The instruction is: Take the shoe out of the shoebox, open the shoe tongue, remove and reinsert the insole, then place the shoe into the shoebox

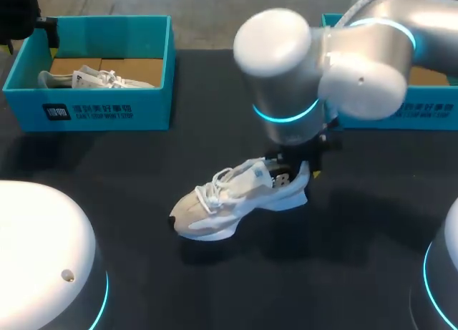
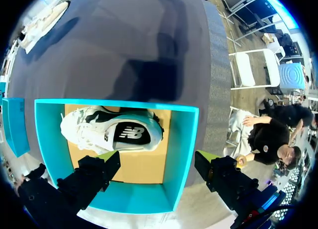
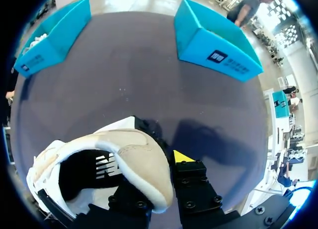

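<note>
A white and beige sneaker [image 1: 236, 201] hangs above the black table, toe toward my left, laces up. My right gripper [image 1: 297, 165] holds it by the heel. In the right wrist view the right gripper [image 3: 155, 182] is shut on the padded heel collar [image 3: 139, 162], one finger inside the shoe and one outside. My left gripper [image 2: 159, 169] hangs open over the left teal shoebox [image 2: 181, 154], nothing between its fingers. A second white sneaker [image 2: 112, 132] lies on its side on that box's cardboard floor.
The left shoebox [image 1: 93, 108] stands at the back left of the table. Another teal shoebox [image 1: 429, 108] stands at the back right, mostly hidden behind my right arm [image 1: 322, 65]. Bare black tabletop surrounds the held sneaker.
</note>
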Robot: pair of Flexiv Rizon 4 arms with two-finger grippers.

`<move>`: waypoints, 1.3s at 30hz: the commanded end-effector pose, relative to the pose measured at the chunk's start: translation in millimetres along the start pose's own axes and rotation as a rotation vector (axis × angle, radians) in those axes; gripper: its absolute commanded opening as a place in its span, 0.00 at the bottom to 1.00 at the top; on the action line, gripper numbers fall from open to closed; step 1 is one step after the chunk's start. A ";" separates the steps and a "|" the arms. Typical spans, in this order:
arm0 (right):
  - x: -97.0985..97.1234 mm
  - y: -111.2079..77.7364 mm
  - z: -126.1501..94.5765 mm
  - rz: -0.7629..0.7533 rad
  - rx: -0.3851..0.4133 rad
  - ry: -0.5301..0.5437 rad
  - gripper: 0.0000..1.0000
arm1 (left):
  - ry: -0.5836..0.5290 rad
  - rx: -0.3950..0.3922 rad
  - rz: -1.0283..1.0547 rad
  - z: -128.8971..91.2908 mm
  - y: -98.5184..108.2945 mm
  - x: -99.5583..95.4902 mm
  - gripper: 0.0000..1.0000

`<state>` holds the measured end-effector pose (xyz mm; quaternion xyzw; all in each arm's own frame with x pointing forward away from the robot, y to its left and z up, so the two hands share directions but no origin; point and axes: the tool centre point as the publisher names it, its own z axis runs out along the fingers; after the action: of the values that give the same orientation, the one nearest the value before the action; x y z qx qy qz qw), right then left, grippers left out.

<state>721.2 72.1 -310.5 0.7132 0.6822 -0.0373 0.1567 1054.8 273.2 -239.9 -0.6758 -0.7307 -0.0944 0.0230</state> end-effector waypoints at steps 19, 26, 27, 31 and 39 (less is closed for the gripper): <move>30.7 -0.1 75.7 0.018 0.022 -0.066 0.00 | 0.000 -0.002 0.000 -0.3 -0.7 0.0 1.00; 27.4 -0.1 79.5 0.037 0.041 -0.050 0.29 | 0.000 -0.002 0.000 -0.3 -0.7 0.0 1.00; 26.7 -0.5 79.4 0.038 0.041 -0.049 0.33 | 0.000 -0.002 0.000 -0.3 -0.7 0.0 1.00; 24.9 -3.4 73.0 0.039 0.037 -0.049 0.47 | 0.000 -0.002 0.000 -0.3 -0.7 0.0 1.00; 21.2 -8.0 47.8 0.037 0.004 -0.031 1.00 | 0.000 -0.002 0.000 -0.3 -0.7 0.0 1.00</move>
<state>729.5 84.0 -376.0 0.7258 0.6654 -0.0561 0.1654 1054.8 273.2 -239.9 -0.6758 -0.7307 -0.0944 0.0230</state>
